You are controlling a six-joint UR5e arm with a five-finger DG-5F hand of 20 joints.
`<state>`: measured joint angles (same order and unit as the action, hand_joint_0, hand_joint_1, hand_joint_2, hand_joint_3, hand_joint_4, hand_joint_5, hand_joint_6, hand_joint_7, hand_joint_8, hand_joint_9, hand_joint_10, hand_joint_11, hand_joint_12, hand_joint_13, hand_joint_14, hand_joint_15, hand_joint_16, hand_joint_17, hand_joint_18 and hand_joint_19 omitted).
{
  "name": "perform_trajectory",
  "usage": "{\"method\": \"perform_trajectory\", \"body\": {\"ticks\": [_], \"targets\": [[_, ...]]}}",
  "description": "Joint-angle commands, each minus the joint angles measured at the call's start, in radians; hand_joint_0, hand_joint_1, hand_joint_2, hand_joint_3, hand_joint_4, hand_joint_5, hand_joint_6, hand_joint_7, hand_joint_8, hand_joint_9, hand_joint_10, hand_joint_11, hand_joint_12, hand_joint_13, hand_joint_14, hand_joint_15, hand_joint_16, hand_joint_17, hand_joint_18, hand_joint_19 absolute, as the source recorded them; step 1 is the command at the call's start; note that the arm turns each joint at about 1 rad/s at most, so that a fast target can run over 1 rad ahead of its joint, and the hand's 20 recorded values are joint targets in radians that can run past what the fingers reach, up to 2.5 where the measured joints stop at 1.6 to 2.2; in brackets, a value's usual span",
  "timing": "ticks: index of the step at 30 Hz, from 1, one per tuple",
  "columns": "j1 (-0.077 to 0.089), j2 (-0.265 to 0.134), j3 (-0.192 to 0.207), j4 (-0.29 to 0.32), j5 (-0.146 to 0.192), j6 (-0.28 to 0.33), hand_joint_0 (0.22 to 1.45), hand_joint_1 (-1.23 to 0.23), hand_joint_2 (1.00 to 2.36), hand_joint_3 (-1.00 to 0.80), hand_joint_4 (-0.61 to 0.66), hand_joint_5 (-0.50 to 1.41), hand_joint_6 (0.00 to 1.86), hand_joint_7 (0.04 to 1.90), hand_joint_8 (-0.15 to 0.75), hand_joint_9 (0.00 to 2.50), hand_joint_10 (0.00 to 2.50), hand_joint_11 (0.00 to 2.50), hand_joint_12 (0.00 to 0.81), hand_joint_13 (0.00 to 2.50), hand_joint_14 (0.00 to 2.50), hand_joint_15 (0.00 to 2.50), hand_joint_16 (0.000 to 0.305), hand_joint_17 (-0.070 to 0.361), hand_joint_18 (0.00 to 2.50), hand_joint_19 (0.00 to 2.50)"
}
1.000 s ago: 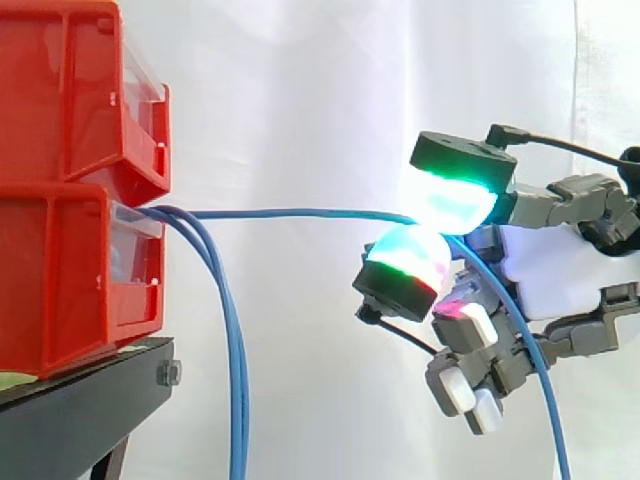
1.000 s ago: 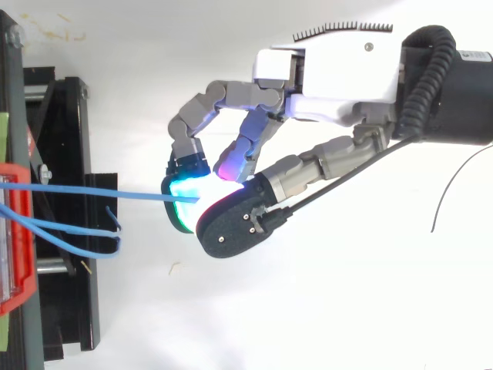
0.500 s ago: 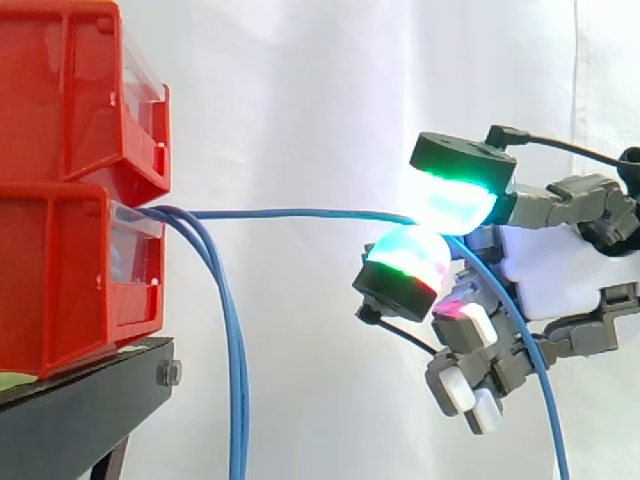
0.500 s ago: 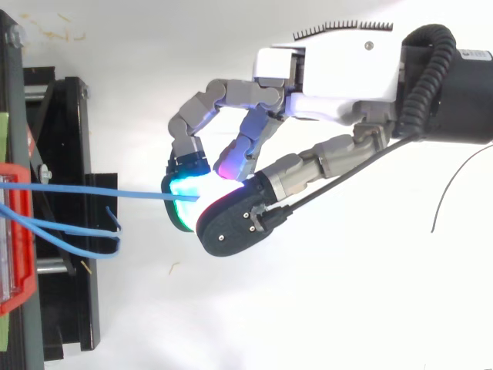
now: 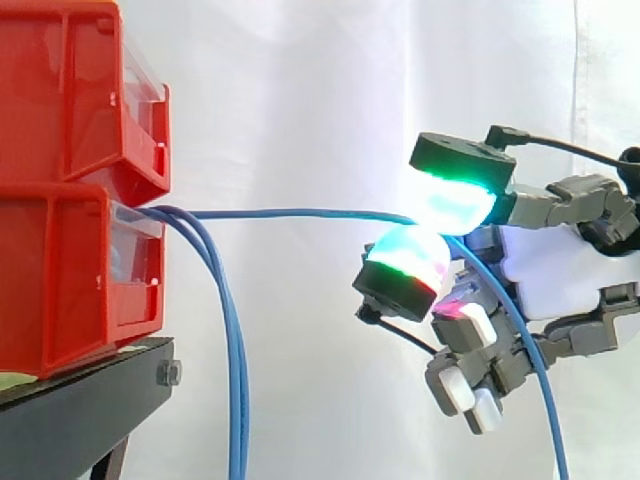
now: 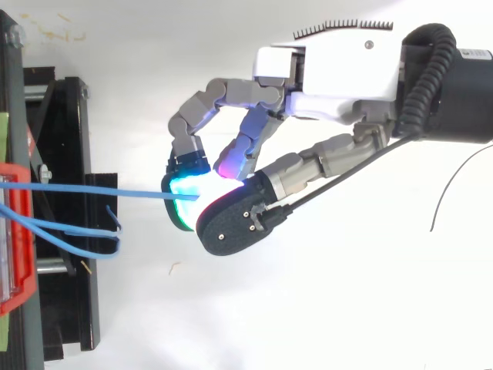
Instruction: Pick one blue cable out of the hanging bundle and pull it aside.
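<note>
Across the last second we find no visible change: the robot hand stays put, its glowing pads pinched on one blue cable — drawn level from the red bins, well apart from the hanging bundle. The pull looks complete, though its firmness is unclear.

The cables are blue, the bins red, the stand black, the curtain white, and the grey-and-white hand's pads glow cyan-green.
</note>
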<state>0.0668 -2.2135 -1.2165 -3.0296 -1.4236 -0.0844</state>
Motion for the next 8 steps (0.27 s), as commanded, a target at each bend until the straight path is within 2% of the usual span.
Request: {"method": "perform_trajectory", "body": {"ticks": [1,8], "targets": [[-0.001,0.000,0.000,0.000,0.000,0.000,0.80,-0.79,1.01,-0.29,-0.30,-0.17,0.98,1.35,0.211,1.14,0.02,0.73,0.323,0.87,0.02,0.67,0.041,0.093,0.67,0.73],[-0.001,0.000,0.000,0.000,0.000,0.000,0.80,-0.79,1.01,-0.29,-0.30,-0.17,0.98,1.35,0.211,1.14,0.02,0.74,0.322,0.87,0.02,0.67,0.041,0.093,0.67,0.73]]}}
